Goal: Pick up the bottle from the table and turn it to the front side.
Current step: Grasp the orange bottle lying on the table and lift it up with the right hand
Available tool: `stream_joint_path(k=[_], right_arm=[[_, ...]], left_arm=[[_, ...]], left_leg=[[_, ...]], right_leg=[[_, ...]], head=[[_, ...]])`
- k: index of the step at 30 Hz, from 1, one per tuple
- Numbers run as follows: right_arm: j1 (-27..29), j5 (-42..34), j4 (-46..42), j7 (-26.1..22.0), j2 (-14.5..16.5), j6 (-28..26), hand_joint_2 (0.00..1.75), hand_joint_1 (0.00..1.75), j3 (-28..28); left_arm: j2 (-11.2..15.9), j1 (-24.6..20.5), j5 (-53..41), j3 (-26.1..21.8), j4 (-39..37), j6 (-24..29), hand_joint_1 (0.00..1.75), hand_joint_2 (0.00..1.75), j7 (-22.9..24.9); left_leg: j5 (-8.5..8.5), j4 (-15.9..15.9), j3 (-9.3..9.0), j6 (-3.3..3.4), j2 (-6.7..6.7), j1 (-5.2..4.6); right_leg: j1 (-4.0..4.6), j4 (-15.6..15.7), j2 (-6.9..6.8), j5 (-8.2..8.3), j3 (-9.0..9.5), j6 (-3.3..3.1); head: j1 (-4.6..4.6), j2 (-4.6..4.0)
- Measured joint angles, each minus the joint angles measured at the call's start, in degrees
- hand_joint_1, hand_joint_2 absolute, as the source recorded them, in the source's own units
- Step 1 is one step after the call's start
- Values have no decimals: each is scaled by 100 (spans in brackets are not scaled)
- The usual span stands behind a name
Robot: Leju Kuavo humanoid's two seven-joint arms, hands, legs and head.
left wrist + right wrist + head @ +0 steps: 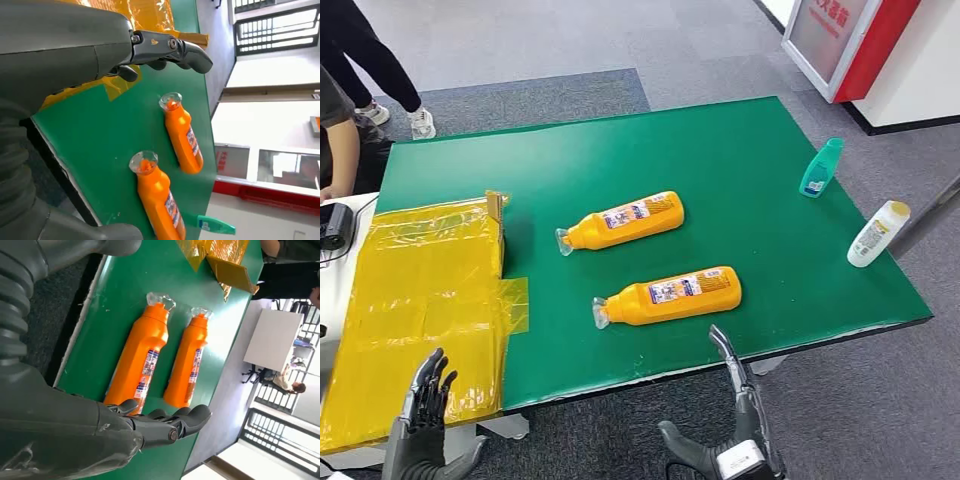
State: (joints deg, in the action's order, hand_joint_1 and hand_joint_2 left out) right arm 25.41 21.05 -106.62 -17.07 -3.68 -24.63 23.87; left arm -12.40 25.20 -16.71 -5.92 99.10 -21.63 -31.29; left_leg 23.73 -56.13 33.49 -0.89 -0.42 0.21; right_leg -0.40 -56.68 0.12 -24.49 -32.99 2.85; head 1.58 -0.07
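Head view: 2 orange bottles lie on their sides on the green table [743, 150], the near bottle [669, 295] beside the table's front edge, the far bottle [622, 221] behind it. A teal bottle [821, 167] and a white bottle [877, 233] lie toward the table's right edge; yellow plastic sheeting [418, 300] covers its left end. The left hand [426, 405] and right hand [731, 420] hang off the front edge, fingers spread, holding nothing.

Left wrist view: fingers [170, 50] extended above the table, both bottles beyond.

Right wrist view: fingers [177, 422] extended, just short of the near bottle [139, 357].
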Motion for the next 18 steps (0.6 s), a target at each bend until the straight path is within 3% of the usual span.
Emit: stream_joint_path(k=[18], right_arm=[[389, -66, -232, -181, -1, 8, 175, 0, -301]], left_arm=[[-43, 5, 111, 599, 6, 419, 0, 175, 100]], left_leg=[[1, 0, -1, 1, 0, 0]], right_leg=[[-1, 0, 0, 0, 0, 1]], head=[[-1, 0]])
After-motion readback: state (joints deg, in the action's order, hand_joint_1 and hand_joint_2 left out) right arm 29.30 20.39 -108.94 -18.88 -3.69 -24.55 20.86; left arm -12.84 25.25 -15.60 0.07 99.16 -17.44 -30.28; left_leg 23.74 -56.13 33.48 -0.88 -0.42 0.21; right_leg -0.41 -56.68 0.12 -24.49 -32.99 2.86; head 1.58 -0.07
